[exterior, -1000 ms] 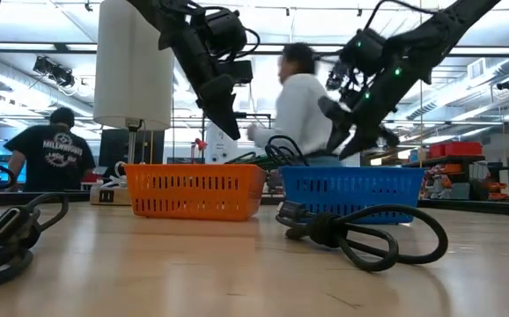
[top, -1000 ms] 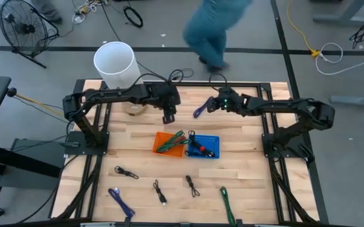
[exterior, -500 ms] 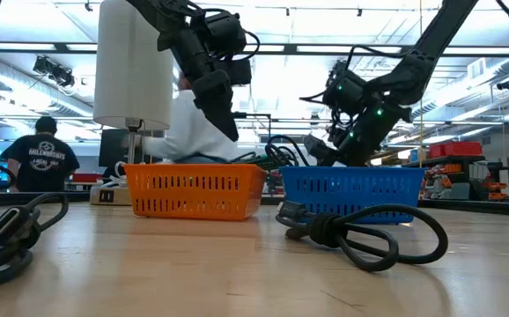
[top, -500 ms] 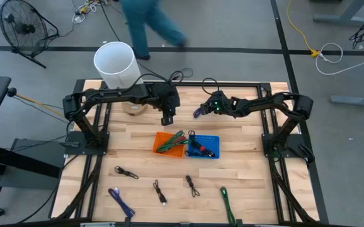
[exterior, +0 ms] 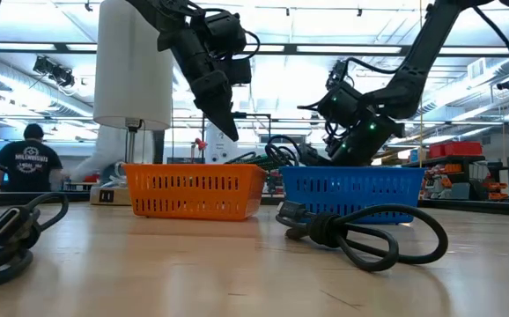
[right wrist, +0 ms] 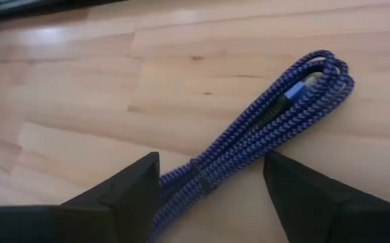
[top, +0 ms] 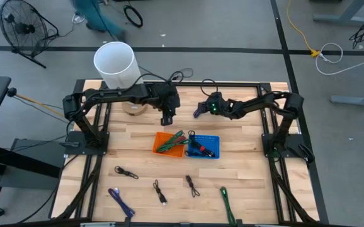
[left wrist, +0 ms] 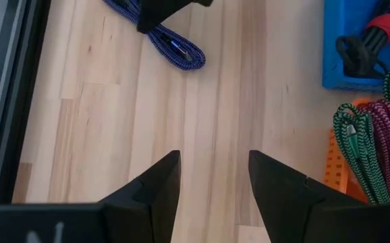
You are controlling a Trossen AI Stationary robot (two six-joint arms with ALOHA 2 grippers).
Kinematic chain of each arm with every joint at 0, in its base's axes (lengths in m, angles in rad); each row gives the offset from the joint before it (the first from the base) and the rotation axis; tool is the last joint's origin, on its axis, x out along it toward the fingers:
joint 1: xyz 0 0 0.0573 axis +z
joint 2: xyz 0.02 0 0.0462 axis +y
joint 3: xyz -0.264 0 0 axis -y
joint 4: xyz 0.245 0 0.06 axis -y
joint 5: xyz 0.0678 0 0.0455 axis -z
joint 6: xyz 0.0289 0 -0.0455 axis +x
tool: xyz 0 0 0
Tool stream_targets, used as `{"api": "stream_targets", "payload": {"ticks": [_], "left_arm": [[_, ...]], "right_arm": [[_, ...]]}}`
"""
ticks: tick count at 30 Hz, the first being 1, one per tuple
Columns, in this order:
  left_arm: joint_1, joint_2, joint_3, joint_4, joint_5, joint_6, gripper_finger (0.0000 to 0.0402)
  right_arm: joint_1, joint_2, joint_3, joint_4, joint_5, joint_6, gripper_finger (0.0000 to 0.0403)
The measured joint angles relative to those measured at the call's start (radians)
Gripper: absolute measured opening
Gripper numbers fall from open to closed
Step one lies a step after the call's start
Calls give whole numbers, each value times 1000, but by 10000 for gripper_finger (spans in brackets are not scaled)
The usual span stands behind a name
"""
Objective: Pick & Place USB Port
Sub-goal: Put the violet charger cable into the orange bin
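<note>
A blue braided USB cable (right wrist: pixel 262 135), tied in a bundle, lies flat on the wooden table near its far edge (top: pixel 198 113). My right gripper (right wrist: pixel 212 182) hangs low over it, open, with one finger on each side of the bundle's near end; I see no touch. In the high view my right gripper (top: pixel 203 110) is just right of the cable. My left gripper (top: pixel 167 117) is open and hovers above bare wood left of the cable (left wrist: pixel 171 44), beyond the orange basket (top: pixel 169 143). The blue basket (top: pixel 204 146) stands beside the orange one.
The orange basket holds green and pink cables (left wrist: pixel 367 145), the blue basket a black and red one (left wrist: pixel 367 40). Black cables (top: pixel 125 171) (top: pixel 192 185), a blue cable (top: pixel 120 202) and a green cable (top: pixel 226 200) lie near the table's near edge. A white cylinder (top: pixel 114 63) stands at the far left.
My right gripper has moved toward the table's left and come down over the blue cable, its arm folding in. My left arm has kept still. A person has walked from right to left behind the table.
</note>
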Motion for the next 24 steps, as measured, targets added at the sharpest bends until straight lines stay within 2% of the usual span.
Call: {"api": "stream_targets", "payload": {"ticks": [3,5,11,19,24], "left_arm": [[0,0,0,0,0,0,181],[0,0,0,0,0,1,181],[0,0,0,-2,0,-4,181],[0,0,0,-2,0,-50,181],[-1,0,0,4,0,-102,181]], "right_arm": [[3,15,1,8,14,7,236],[3,15,1,5,14,7,199],[3,20,2,7,-25,-37,24],[16,-6,-3,20,-98,-95,3],[21,-97,2,-9,-102,-161,1]]}}
